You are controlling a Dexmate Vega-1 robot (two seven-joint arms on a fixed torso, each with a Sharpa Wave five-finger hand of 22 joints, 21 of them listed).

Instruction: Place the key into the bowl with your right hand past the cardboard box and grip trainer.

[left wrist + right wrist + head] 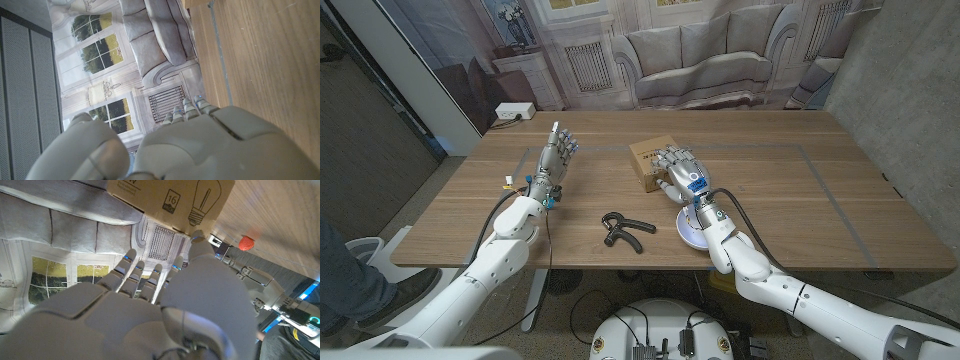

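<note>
The left hand (558,152) is held level above the bench (800,200), fingers spread and holding nothing; the grip trainer (623,230) lies nearer, the cardboard box (648,160) beyond. The right hand (682,172) hangs beside the box, fingers (677,157) extended. The key cannot be made out; small, stiff and light, it likely needs a pinch. The arm half-hides the white bowl (687,230).
</note>
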